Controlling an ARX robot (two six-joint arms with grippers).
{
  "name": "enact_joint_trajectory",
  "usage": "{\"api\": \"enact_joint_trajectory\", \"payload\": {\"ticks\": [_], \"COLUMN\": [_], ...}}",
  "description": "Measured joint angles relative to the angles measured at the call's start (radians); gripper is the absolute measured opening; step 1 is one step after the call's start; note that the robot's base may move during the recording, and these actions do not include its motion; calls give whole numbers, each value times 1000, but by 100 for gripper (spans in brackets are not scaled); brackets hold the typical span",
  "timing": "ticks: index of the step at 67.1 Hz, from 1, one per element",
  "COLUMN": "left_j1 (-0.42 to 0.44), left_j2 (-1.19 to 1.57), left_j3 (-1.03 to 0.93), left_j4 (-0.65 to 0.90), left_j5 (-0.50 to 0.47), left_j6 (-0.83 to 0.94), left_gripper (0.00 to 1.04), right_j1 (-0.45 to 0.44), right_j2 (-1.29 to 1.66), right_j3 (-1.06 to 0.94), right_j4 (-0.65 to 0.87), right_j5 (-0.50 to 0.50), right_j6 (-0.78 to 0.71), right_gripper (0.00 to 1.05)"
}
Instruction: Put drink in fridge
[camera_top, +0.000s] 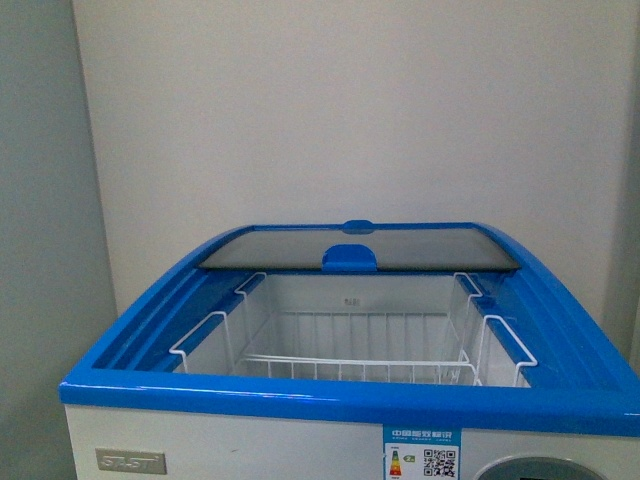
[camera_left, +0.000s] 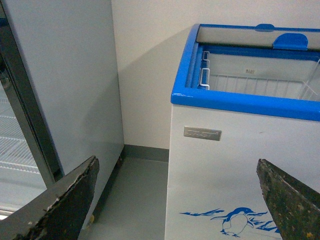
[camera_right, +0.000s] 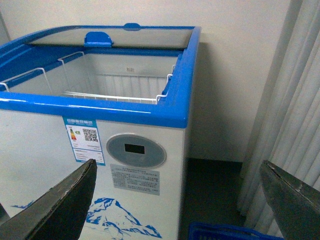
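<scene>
the fridge (camera_top: 330, 395) fills the lower frame, lid slid back; both end effectors (camera_left: 180, 200) (camera_right: 177, 200) spread apart, holding nothing.

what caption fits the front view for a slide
Open chest fridge with glass lid slid back, empty white wire basket inside.

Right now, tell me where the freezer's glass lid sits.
In the front view the glass lid is slid to the back of the chest freezer, against the wall, leaving the white wire basket open in front of it.
</scene>
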Motion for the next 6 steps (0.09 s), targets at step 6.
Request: {"api": "enact_joint_trajectory", "payload": {"ticks": [6], "left_j1": [0], "left_j2": [0], "left_j3": [0], "left_j4": [0], "left_j5": [0], "left_j6": [0], "left_gripper": [97], "right_j1": [0], "right_j2": [0], "right_j3": [0], "right_j4": [0], "right_j5": [0], "right_j6": [0], "right_gripper": [97]}}
